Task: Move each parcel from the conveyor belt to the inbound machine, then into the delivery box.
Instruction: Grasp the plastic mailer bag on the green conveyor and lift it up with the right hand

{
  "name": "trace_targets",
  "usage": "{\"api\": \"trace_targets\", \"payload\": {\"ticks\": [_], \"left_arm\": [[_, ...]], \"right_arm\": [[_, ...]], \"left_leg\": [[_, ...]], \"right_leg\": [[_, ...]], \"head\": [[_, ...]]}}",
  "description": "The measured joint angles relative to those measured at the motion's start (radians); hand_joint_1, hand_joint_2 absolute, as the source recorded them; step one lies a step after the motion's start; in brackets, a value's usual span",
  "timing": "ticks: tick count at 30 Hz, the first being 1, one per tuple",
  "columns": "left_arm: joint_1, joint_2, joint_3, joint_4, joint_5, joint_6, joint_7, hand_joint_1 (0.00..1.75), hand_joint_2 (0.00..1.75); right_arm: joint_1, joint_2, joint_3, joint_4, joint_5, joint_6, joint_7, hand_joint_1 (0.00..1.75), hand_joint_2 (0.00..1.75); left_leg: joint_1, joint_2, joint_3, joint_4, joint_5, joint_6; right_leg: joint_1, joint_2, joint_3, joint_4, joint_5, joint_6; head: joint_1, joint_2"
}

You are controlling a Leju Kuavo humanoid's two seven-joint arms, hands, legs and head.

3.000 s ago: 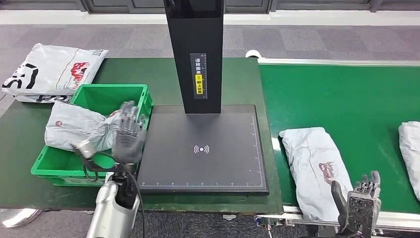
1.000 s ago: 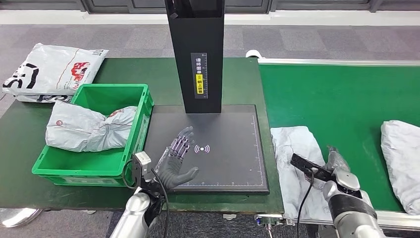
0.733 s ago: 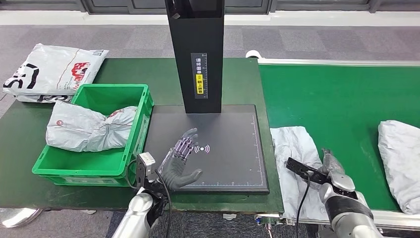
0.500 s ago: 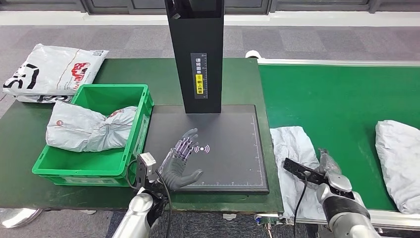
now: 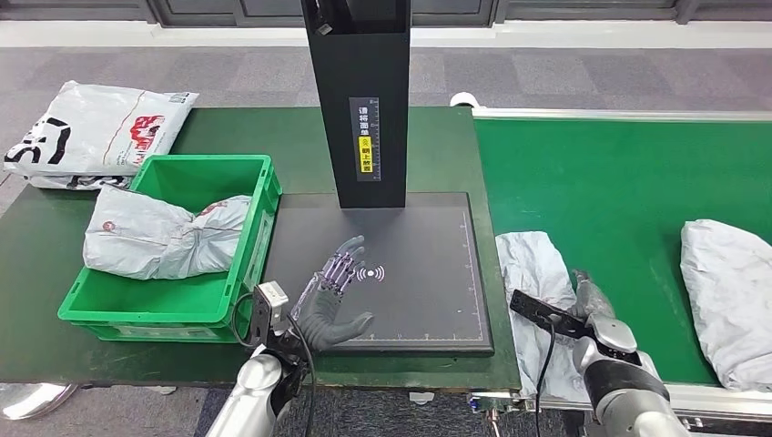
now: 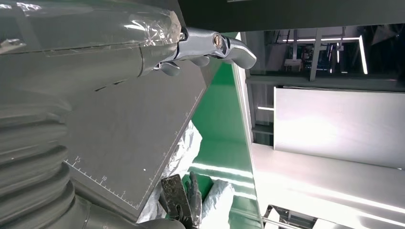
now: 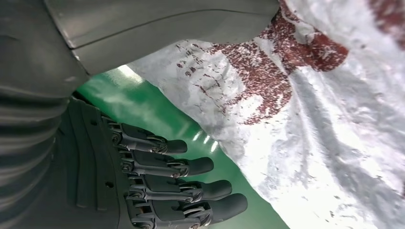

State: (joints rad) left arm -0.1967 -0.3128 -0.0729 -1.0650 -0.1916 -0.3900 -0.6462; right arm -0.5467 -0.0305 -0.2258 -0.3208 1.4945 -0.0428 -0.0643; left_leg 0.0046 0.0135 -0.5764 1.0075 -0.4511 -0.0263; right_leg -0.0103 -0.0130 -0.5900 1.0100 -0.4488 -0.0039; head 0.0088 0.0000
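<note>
A crumpled white parcel (image 5: 535,269) with red print (image 7: 305,90) lies at the left end of the green conveyor belt (image 5: 619,182), next to the inbound machine's black scan pad (image 5: 410,237). My right hand (image 5: 590,300) is at that parcel's right edge, its dark fingers (image 7: 186,186) spread over the belt and holding nothing. My left hand (image 5: 333,293) hovers palm-open over the pad's front left part, its fingers (image 6: 215,42) apart. A second white parcel (image 5: 728,300) lies farther right on the belt. The green delivery box (image 5: 264,196) holds a grey parcel (image 5: 159,238).
The machine's black column (image 5: 360,100) rises behind the pad. A large white bag (image 5: 91,127) lies at the table's far left corner. The dark green table (image 5: 36,273) surrounds the box, and the belt's metal rail (image 5: 719,401) runs along the near edge.
Both parcels on the belt have drifted left, and my right hand has moved left over the near one. Earlier my left hand left the box for the pad and has since stayed still.
</note>
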Motion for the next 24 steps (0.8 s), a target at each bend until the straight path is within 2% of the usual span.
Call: {"api": "trace_targets", "payload": {"ticks": [5,9,13,18,19,22,23,24], "left_arm": [[0.002,0.000,-0.004,-0.013,-0.025,0.008,-0.004,0.00,1.75],[0.003,0.000,-0.005,-0.021,-0.043,0.009,-0.007,0.00,1.75],[0.003,-0.001,-0.006,-0.023,-0.056,0.009,-0.010,0.00,1.75],[0.004,-0.001,-0.006,-0.026,-0.065,0.010,-0.014,0.00,1.75],[0.004,-0.001,-0.006,-0.028,-0.066,0.010,-0.015,0.00,1.75],[0.005,-0.001,-0.006,-0.035,-0.070,0.011,-0.016,0.00,1.75],[0.006,-0.001,-0.006,-0.038,-0.071,0.011,-0.016,0.00,1.75],[0.006,-0.001,-0.006,-0.041,-0.071,0.011,-0.016,0.00,1.75]], "right_arm": [[-0.005,0.017,-0.003,0.000,-0.038,-0.054,-0.051,0.00,1.75],[-0.019,0.041,-0.043,0.000,-0.184,-0.120,-0.180,0.00,1.75],[-0.041,0.062,-0.133,0.000,-0.355,-0.090,-0.298,0.00,1.75],[-0.050,0.072,-0.212,0.000,-0.441,-0.037,-0.341,0.00,1.75],[-0.050,0.074,-0.223,0.000,-0.451,-0.033,-0.344,0.10,1.75],[-0.050,0.078,-0.250,0.000,-0.477,-0.020,-0.351,1.41,1.75],[-0.051,0.079,-0.258,0.000,-0.484,-0.015,-0.354,1.75,1.75],[-0.051,0.080,-0.265,0.000,-0.490,-0.012,-0.357,1.75,1.75]], "left_leg": [[0.000,0.000,-0.001,0.000,0.000,0.000],[0.000,0.000,-0.001,0.000,0.001,-0.001],[0.000,-0.002,-0.002,0.000,0.002,0.000],[0.000,-0.003,-0.003,0.000,0.002,0.000],[0.000,-0.003,-0.003,0.000,0.002,0.000],[0.000,-0.003,-0.003,0.000,0.002,0.000],[0.000,-0.003,-0.003,0.000,0.002,0.000],[0.000,-0.003,-0.003,0.000,0.002,0.000]], "right_leg": [[0.000,0.000,0.000,0.000,0.000,0.000],[0.000,0.000,-0.001,0.000,0.000,0.000],[0.000,-0.002,-0.001,0.000,0.000,0.000],[-0.001,-0.002,-0.001,0.000,0.000,0.000],[-0.001,-0.002,-0.001,0.000,0.000,0.000],[-0.001,-0.002,-0.001,0.000,0.000,0.000],[-0.001,-0.002,-0.002,0.000,0.000,0.000],[-0.001,-0.002,-0.002,0.000,0.000,0.000]], "head": [[0.000,0.000],[0.000,0.000],[0.000,0.000],[0.000,0.000],[0.000,0.000],[0.000,0.000],[0.000,0.000],[0.000,0.000]]}}
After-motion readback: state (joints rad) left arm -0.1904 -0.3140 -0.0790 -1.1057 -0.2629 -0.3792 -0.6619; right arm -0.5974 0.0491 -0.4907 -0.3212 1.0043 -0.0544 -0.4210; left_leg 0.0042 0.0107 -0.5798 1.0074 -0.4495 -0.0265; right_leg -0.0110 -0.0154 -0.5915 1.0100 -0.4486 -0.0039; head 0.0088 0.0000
